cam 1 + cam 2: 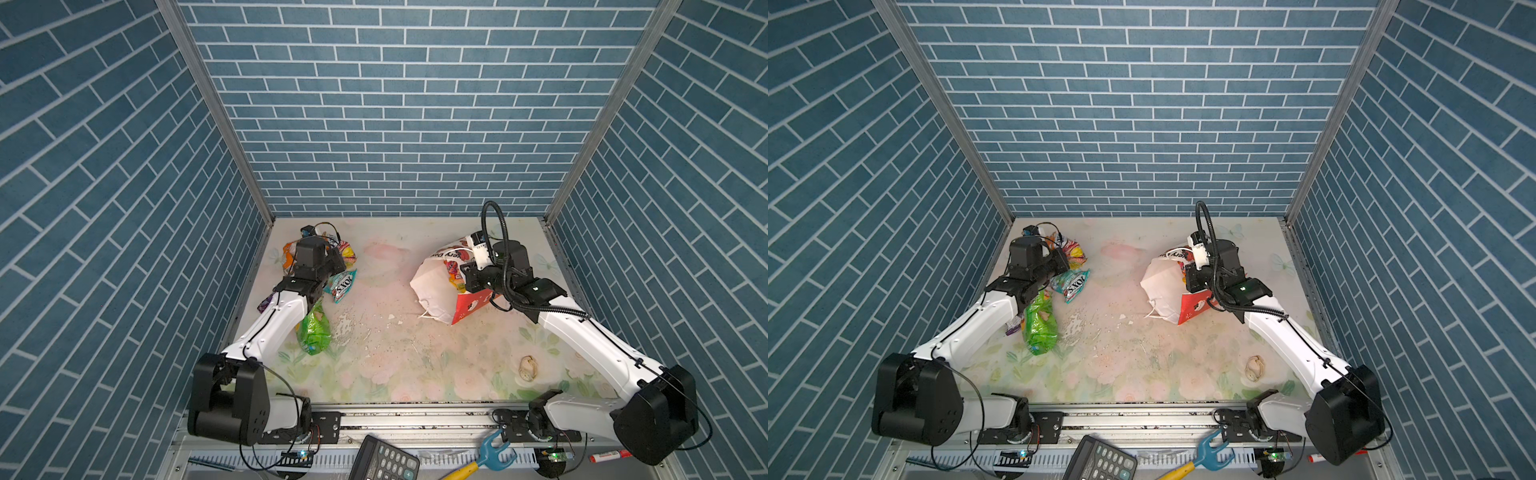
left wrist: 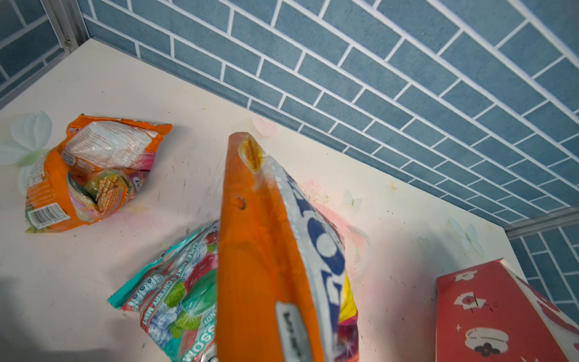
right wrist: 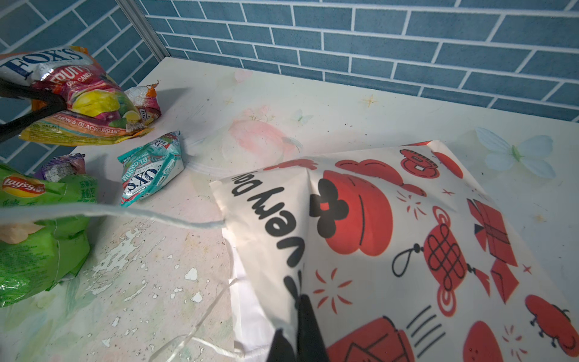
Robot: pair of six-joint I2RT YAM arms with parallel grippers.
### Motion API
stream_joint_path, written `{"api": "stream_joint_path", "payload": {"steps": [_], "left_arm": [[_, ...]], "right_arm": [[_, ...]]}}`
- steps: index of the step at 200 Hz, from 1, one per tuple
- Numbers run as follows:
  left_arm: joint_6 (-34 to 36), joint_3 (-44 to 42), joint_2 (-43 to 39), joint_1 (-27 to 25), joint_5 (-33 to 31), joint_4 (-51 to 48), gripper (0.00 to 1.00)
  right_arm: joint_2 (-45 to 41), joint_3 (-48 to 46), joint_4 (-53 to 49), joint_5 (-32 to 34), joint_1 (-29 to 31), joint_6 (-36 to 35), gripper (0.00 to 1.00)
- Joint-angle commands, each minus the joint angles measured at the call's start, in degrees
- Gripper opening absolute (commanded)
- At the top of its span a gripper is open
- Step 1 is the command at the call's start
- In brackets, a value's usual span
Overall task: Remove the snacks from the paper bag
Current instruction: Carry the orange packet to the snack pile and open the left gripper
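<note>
Left far corner of table [image 1: 415, 353]:
- Wall-side packet [image 2: 91, 169] lies nearest the left wall.
- Fox's Fruits packet [image 3: 78, 94] is beside it toward the middle, held clear of the table in the left gripper [image 3: 59, 105].
- Fox's Blossom packet [image 1: 343, 286] lies just in front.
- Lay's packet [image 1: 314, 332] lies nearer the front.
- Small packet [image 1: 1013, 326] lies beside the Lay's packet, partly under the left arm.

Right far side:
- Paper bag [image 1: 432, 286] is tipped over, mouth leftward, with packets inside [image 1: 455, 276].
- Right gripper [image 3: 293, 338] pinches its upper panel.

Front right: seashell [image 1: 528, 368], well apart.

top views: high, front, looking down on whole table [image 1: 415, 332] | left wrist: close on multicolour packet [image 2: 257, 250], facing back wall [image 2: 407, 78] | right wrist: close over paper bag [image 3: 407, 235] | wrists share teal packet [image 2: 175, 291]
</note>
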Motion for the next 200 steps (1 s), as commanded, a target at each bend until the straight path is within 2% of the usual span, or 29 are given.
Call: {"api": "stream_joint_path", "payload": {"steps": [1, 101, 127, 155, 171, 190, 200], "left_arm": [[1.29, 2.44, 2.09, 1.43, -1.57, 4.4, 0.0], [1.66, 10.47, 16.31, 2.13, 0.47, 4.31, 0.0], [1.67, 11.33, 17.81, 2.13, 0.97, 4.0, 0.12], [1.97, 10.6, 17.52, 2.13, 0.61, 4.66, 0.33], [2.05, 9.99, 17.21, 2.11, 0.79, 5.16, 0.4], [2.04, 9.45, 16.62, 2.14, 1.23, 5.67, 0.42], [2.1, 9.41, 16.26, 2.1, 1.47, 5.67, 0.48]], "right_arm": [[-1.78, 1.35, 0.45, -2.05, 0.03, 1.82, 0.0], [-3.94, -2.23, 2.73, -1.55, 0.1, 3.83, 0.0], [-3.76, -2.52, 2.89, -1.95, 0.14, 4.19, 0.0], [-4.3, -2.72, 2.86, -2.03, 0.18, 4.19, 0.0], [-4.6, -3.02, 2.9, -1.92, 0.12, 4.19, 0.0], [-4.69, -3.41, 2.98, -1.51, 0.08, 4.21, 0.0], [-4.69, -3.48, 3.01, -1.34, 0.15, 4.19, 0.0]]}}
